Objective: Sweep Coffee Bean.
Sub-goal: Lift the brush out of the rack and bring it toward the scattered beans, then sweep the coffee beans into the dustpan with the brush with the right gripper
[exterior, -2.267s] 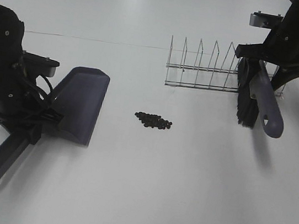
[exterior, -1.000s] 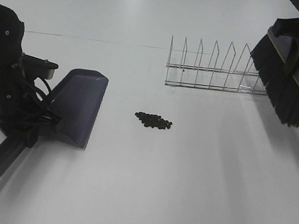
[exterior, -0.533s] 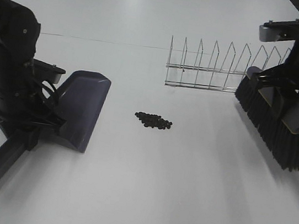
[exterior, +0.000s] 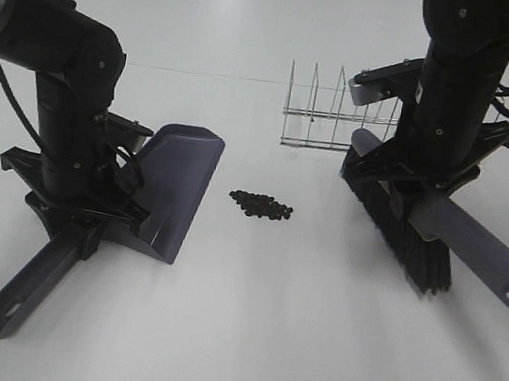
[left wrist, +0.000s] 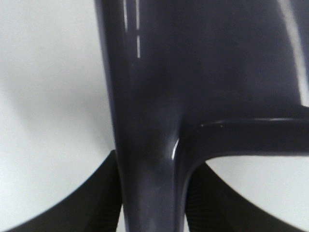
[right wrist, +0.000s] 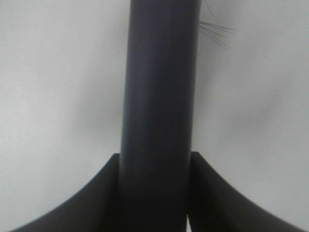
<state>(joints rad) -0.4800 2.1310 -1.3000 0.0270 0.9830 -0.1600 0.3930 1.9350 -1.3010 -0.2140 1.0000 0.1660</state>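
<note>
The coffee bean [exterior: 261,206] pile lay as one compact cluster of small dark beans on the white table [exterior: 251,351], between the two tools and apart from both. To its left in the high view stood the dustpan [exterior: 180,180], its open lip facing the pile, near it but not touching. The left gripper [left wrist: 150,208] was clamped on the dustpan handle, with one finger pressed against each side in the left wrist view. To the right of the pile stood the brush [exterior: 405,235], black bristles down, at or just above the table; contact could not be confirmed. The right gripper [right wrist: 155,193] was closed on the brush handle, fingers flush against both sides. A wire rack [exterior: 327,115] stood behind the pile, outside the likely sweep path. The step in hand was judged to be alignment for the sweep, with no bean yet moved. To perform it well, the dustpan lip should be seated flat on the table so that no gap lets beans pass beneath. The bristles should be set in light contact on the side of the pile away from the dustpan, then drawn toward the lip in one slow, straight stroke. The beans were small and rounded and would probably roll or scatter under a fast or heavy stroke.
</note>
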